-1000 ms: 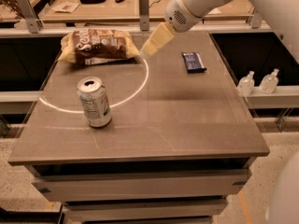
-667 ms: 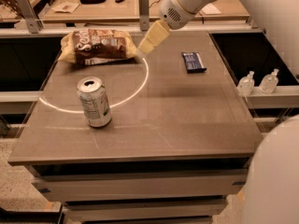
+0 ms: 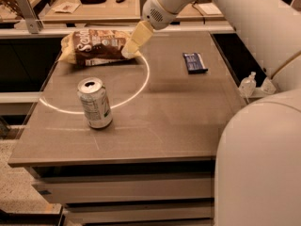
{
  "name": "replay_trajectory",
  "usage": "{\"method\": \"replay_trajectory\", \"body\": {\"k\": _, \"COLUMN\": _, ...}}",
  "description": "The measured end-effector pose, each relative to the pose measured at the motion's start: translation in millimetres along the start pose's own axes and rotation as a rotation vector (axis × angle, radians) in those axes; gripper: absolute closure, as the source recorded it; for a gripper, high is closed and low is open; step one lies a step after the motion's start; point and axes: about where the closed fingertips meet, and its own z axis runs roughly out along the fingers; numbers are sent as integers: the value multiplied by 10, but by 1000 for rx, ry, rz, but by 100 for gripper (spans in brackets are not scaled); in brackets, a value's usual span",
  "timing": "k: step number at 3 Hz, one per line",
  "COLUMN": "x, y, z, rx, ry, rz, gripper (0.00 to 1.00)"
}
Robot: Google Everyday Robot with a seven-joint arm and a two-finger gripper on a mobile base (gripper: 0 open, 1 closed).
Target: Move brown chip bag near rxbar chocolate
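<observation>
Using the can [image 3: 95, 102] as ref. The brown chip bag [image 3: 94, 48] lies flat on the bench [image 3: 178, 121] beyond the can, toward the far edge, long axis L-R, not touching the can. The gripper [image 3: 128, 51] is beyond the can and a bit to its right, tip down at the bag's right end. Can't tell if it's touching the bag or clear of it. Also can't tell from this angle if it's released or clamped on the foil. The rxbar chocolate [image 3: 194, 62] lies flat beyond and well right of the can, well apart from the bag.

Handling, my read: bag is light, air-puffed, crinkly foil, so soft, slippery, and gives under pressure. If I squeeze the belly I crush chips or it squirts out. Best hold imo is the flat crimped seam at the right end: pinch there, then lift low or drag. It'll prob sag from one end, so slow moves.

Containers: bag looks sealed and full-ish, contents not visible. The can stands upright and its top looks opened. Can't see any liquid, so I treat it as spillable. It's off the direct bag→rxbar line, so low risk.
</observation>
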Motion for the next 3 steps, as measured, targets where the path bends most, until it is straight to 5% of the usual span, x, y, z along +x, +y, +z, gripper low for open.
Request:
{"method": "replay_trajectory", "body": {"k": 1, "x": -274, "y": 30, "z": 15, "rx": 96, "ry": -4, "rz": 9, "gripper": 0}}
{"method": "replay_trajectory", "body": {"k": 3, "x": -364, "y": 103, "z": 176, "rx": 346, "ry": 93, "rz": -117, "gripper": 0}}
